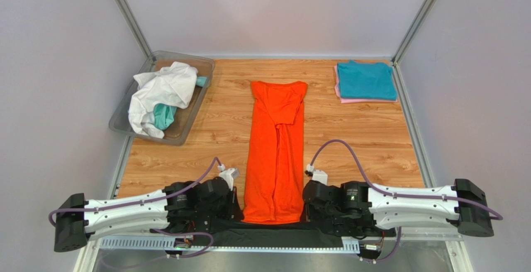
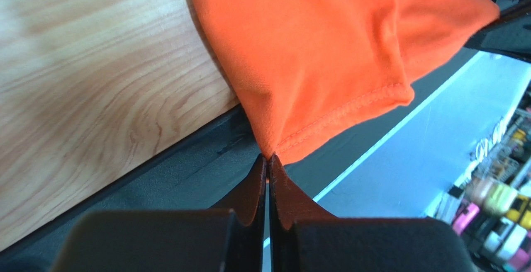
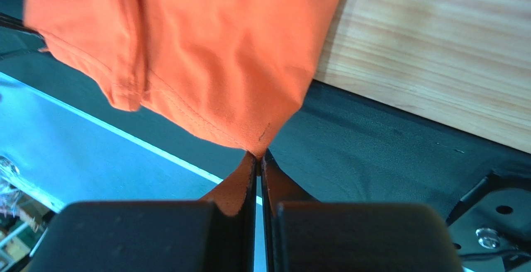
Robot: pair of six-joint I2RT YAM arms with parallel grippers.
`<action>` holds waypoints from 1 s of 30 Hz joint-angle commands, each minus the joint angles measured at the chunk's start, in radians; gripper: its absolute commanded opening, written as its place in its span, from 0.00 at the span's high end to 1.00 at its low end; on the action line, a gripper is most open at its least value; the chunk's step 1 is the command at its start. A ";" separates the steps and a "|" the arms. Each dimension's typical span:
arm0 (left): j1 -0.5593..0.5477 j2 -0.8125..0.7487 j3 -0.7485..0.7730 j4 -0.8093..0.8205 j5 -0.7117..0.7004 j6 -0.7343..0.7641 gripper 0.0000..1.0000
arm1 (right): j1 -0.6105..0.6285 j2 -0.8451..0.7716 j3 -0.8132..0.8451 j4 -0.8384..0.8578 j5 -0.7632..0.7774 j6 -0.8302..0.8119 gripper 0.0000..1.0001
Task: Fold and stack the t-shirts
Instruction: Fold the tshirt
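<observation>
The orange t-shirt (image 1: 276, 147) lies as a long narrow strip down the middle of the wooden table, sleeves folded in, collar end far, hem near. My left gripper (image 2: 268, 156) is shut on the hem's left corner of the orange t-shirt (image 2: 324, 48). My right gripper (image 3: 258, 154) is shut on the hem's right corner of the orange t-shirt (image 3: 212, 48). In the top view both grippers flank the hem, the left gripper (image 1: 240, 205) and the right gripper (image 1: 305, 205). A folded teal t-shirt (image 1: 366, 80) lies on a folded pink t-shirt (image 1: 368, 100) at the far right.
A clear plastic bin (image 1: 181, 129) at the far left holds a crumpled white t-shirt (image 1: 161, 91) and a bit of teal cloth (image 1: 163, 116). A black strip (image 1: 274, 230) runs along the table's near edge. Walls close in the table on three sides.
</observation>
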 commanded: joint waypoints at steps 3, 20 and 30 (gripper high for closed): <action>-0.006 0.049 0.189 -0.061 -0.141 0.064 1.00 | -0.047 -0.042 0.106 -0.075 0.136 -0.036 1.00; 0.180 0.301 0.533 -0.134 -0.301 0.275 1.00 | -0.409 0.060 0.385 -0.084 0.185 -0.472 1.00; 0.365 0.425 0.649 -0.084 -0.207 0.415 1.00 | -0.596 0.166 0.484 0.040 0.114 -0.621 1.00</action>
